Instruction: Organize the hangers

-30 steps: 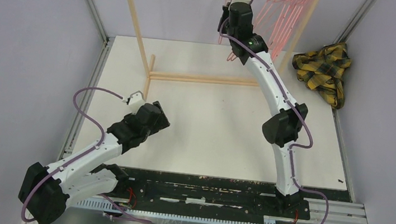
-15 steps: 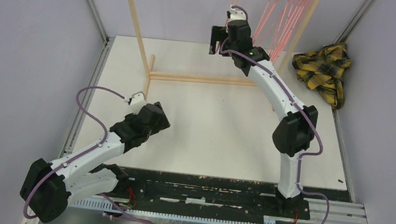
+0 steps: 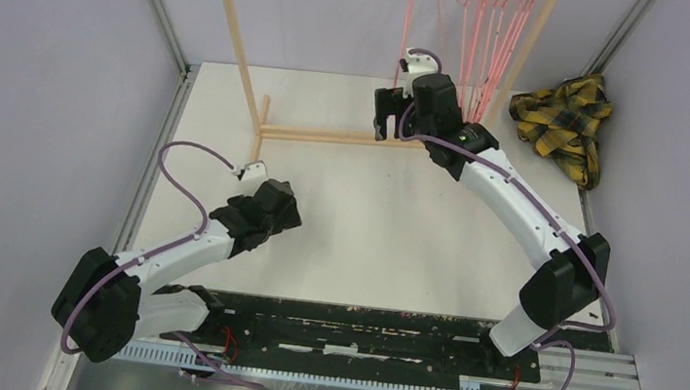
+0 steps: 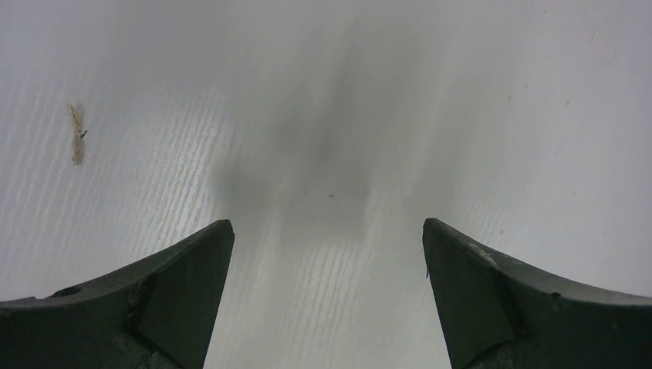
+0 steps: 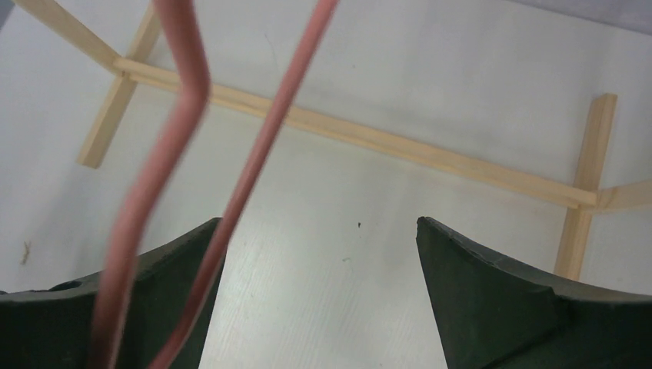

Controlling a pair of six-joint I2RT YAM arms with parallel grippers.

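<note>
Several thin pink hangers point(image 3: 493, 35) hang side by side at the back right, and one more pink hanger point(image 3: 410, 16) hangs apart to their left; their hooks are cut off by the top edge. My right gripper point(image 3: 387, 121) sits just below that separate hanger, open and holding nothing. In the right wrist view two pink wires of a hanger point(image 5: 261, 146) cross in front of the left finger of the right gripper point(image 5: 319, 234), with bare table between the jaws. My left gripper point(image 3: 282, 210) hovers low over the table at the left; the left gripper point(image 4: 328, 238) is open and empty.
A light wooden rack has a base bar point(image 3: 347, 138) across the back of the table and slanted uprights point(image 3: 233, 25); the same bar point(image 5: 384, 142) shows in the right wrist view. A yellow-black plaid cloth point(image 3: 566, 117) lies bunched at the back right corner.
My right gripper went from shut to open and drew back and down from the hanging hangers toward the rack's base bar. The left arm shifted slightly to the right.
</note>
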